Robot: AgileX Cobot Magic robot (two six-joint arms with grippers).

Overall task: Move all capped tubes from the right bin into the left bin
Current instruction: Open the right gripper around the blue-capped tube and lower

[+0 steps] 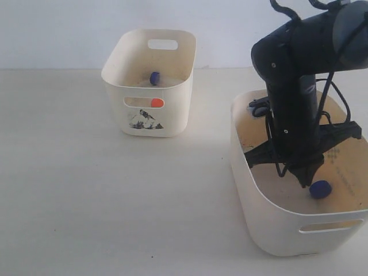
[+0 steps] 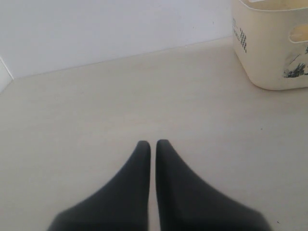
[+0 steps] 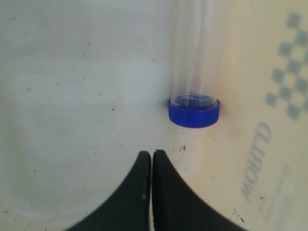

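Table (image 1: 86,201); right bin (image 1: 259,207) partly behind arm (image 1: 293,109)

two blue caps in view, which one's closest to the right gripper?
The blue-capped tube inside the right bin, just beside the right gripper, whose jaws are shut. The other blue cap sits far off in the left bin.

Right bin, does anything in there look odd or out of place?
Nothing is spilled or broken. One blue-capped tube lies in the right bin, and the right gripper sits beside its cap, apart from it, with jaws shut and empty. The bin floor carries a few dark specks.
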